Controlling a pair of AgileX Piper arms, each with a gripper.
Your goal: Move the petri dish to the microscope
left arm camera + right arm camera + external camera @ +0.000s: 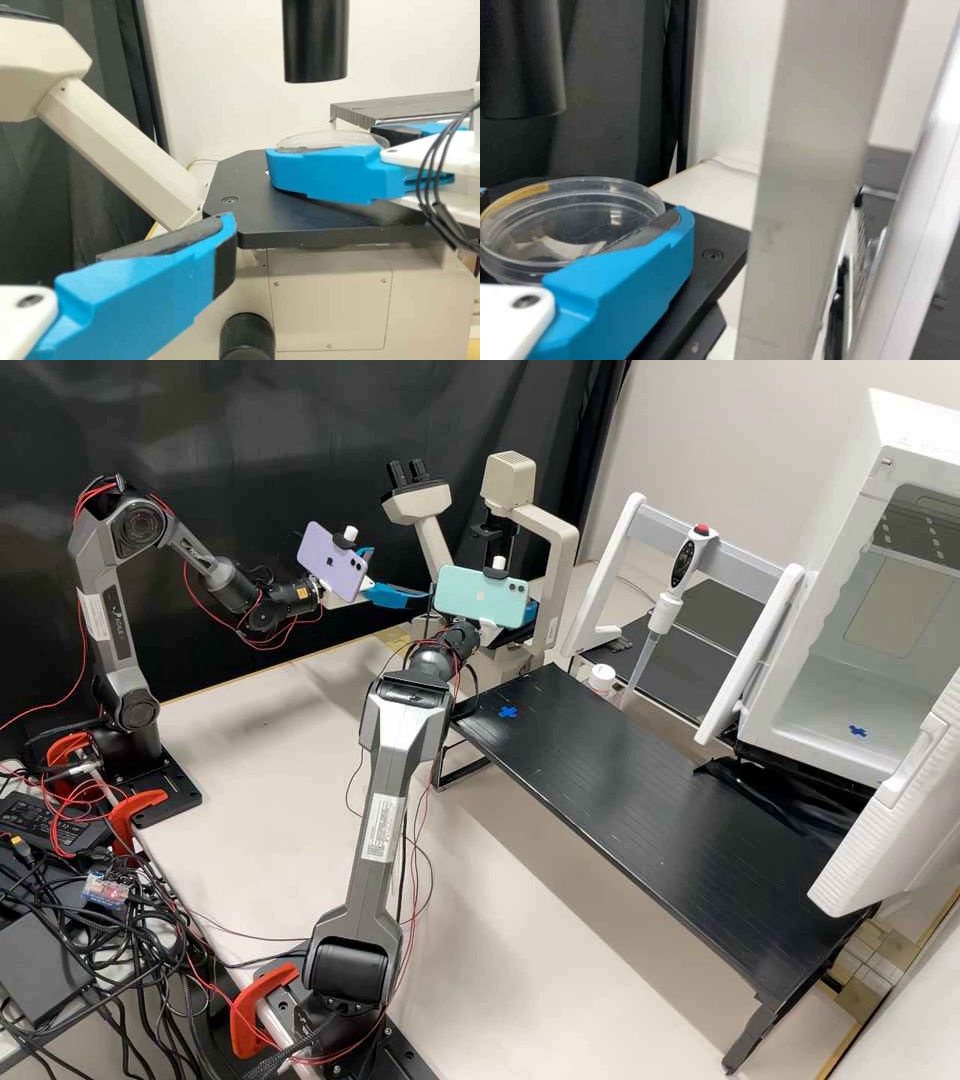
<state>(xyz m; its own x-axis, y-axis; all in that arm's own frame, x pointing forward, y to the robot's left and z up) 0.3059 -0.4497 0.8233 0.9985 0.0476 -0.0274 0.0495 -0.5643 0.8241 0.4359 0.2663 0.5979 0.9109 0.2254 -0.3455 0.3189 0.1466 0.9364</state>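
The right gripper (527,614) clasps the clear, round petri dish (562,214) over the flat microscope stage (244,176); its wrist view adds a yellow rim strip (523,196). In the high view, the left gripper (402,574) gapes toward its three o'clock.

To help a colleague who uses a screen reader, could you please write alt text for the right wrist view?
A clear petri dish at the black microscope stage, against a blue finger of the right tool; a dark cylinder hangs above, a pale post nearby.

The clear, round petri dish (577,217) is nearly level over the black stage (247,184) of the cream microscope (563,538).
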